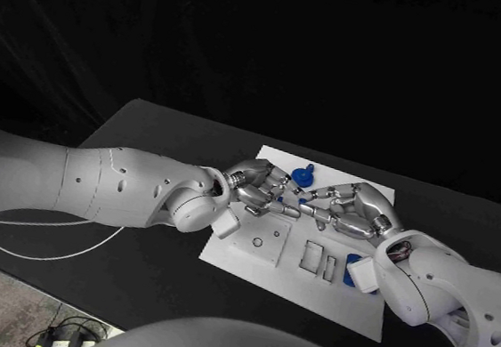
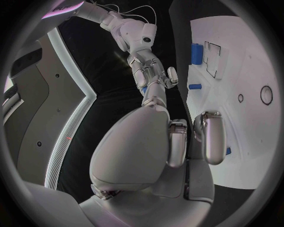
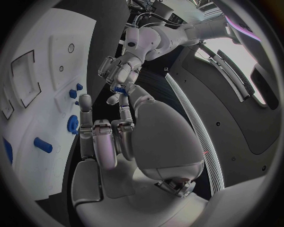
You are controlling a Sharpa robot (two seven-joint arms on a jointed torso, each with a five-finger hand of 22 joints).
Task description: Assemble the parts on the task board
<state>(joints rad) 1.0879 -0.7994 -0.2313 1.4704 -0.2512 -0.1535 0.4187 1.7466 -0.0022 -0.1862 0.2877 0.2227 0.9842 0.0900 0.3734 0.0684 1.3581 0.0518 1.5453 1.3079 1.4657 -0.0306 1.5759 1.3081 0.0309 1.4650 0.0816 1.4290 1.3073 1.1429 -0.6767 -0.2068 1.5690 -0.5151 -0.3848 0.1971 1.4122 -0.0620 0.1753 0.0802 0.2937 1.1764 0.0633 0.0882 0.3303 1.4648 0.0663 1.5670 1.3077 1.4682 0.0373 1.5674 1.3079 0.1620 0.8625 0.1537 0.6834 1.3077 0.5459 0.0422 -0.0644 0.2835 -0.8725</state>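
Note:
The white task board (image 1: 297, 281) lies mid-table. Both hands meet fingertip to fingertip above its far half. My left hand (image 1: 246, 182) comes from the left and my right hand (image 1: 355, 211) from the right. Between their fingertips sits a small blue part (image 1: 307, 199), and both hands pinch it. The left wrist view shows that part (image 2: 144, 89) under the right hand (image 2: 151, 71). In the right wrist view it (image 3: 120, 89) sits under the left hand (image 3: 121, 70). A blue gear-like part (image 1: 303, 177) stands on the board just beyond the fingers.
Another blue part (image 1: 352, 265) lies on the board by my right wrist, beside rectangular slots (image 1: 315, 256). A round hole (image 1: 257, 241) is near the board's left edge. A blue peg (image 3: 42, 144) lies loose on the board. White cables (image 1: 42, 251) trail off the table's left side.

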